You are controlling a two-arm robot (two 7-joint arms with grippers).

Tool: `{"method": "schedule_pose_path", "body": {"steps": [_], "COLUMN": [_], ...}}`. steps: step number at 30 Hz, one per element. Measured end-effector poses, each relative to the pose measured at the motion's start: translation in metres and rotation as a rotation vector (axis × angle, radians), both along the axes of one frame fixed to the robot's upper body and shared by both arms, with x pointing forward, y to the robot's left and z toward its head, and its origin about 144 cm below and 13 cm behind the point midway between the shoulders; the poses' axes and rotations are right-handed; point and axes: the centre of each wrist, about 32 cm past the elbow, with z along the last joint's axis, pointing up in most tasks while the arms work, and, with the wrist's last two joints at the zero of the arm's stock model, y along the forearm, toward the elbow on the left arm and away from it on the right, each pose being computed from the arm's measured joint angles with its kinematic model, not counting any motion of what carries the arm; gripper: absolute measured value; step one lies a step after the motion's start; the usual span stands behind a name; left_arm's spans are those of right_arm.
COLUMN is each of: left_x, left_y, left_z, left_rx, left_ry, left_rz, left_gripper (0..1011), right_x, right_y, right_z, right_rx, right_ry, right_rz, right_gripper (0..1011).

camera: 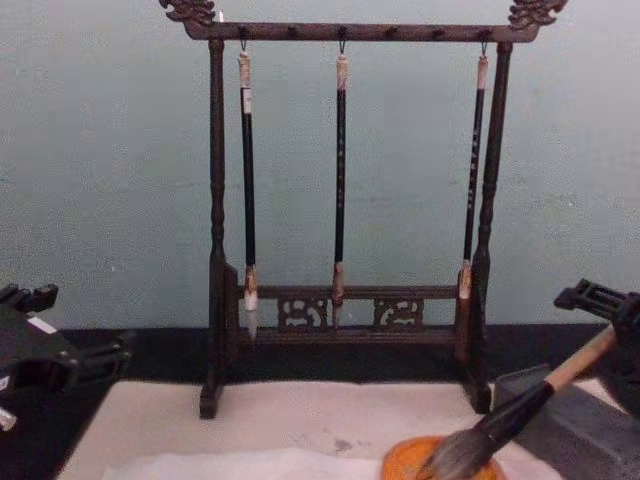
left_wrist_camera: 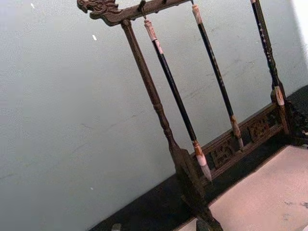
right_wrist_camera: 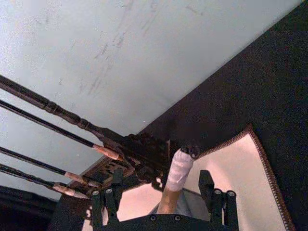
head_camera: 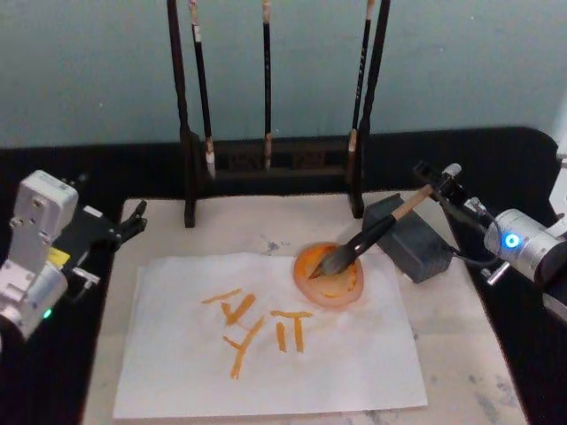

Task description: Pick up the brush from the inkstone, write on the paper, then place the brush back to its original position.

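Observation:
The brush (head_camera: 381, 232) lies tilted, its bushy dark tip in a round orange dish (head_camera: 341, 290) and its tan handle leaning on the dark grey inkstone (head_camera: 416, 246). My right gripper (head_camera: 440, 184) is at the handle's white-wrapped end. In the right wrist view the brush (right_wrist_camera: 175, 173) runs between the fingers (right_wrist_camera: 111, 195) with a gap on each side, so the gripper (right_wrist_camera: 160, 179) is open. The paper (head_camera: 337, 363) lies flat on the mat and carries orange strokes. The chest view has the brush (camera: 520, 405) and the right gripper (camera: 600, 298) at the lower right. My left gripper (head_camera: 133, 221) is parked off the mat's left edge, open.
A dark wooden rack (head_camera: 266, 164) holding three thin black brushes (camera: 340, 180) stands at the back of the cream felt mat (head_camera: 461, 372). The rack's right post (head_camera: 359, 177) is close behind the inkstone. Black table surface (head_camera: 523, 354) flanks the mat on both sides.

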Motion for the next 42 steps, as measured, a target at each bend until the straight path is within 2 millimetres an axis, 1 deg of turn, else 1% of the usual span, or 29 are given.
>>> {"method": "schedule_pose_path", "body": {"steps": [10,23,42], "left_x": [0.0,0.0,0.0], "left_y": [0.0,0.0,0.0], "left_z": [0.0,0.0,0.0], "left_rx": [0.0,0.0,0.0], "left_ry": [0.0,0.0,0.0], "left_rz": [0.0,0.0,0.0], "left_gripper": [1010,1010,1010], "right_x": [0.011,0.011,0.012], "right_y": [-0.005,-0.006,-0.003], "right_z": [-0.003,-0.005,-0.003], "right_rx": [0.003,0.009,0.002], "right_ry": [0.0,0.004,-0.008], "right_rz": [0.003,0.011,0.027], "right_gripper": [1000,1000,1000]}}
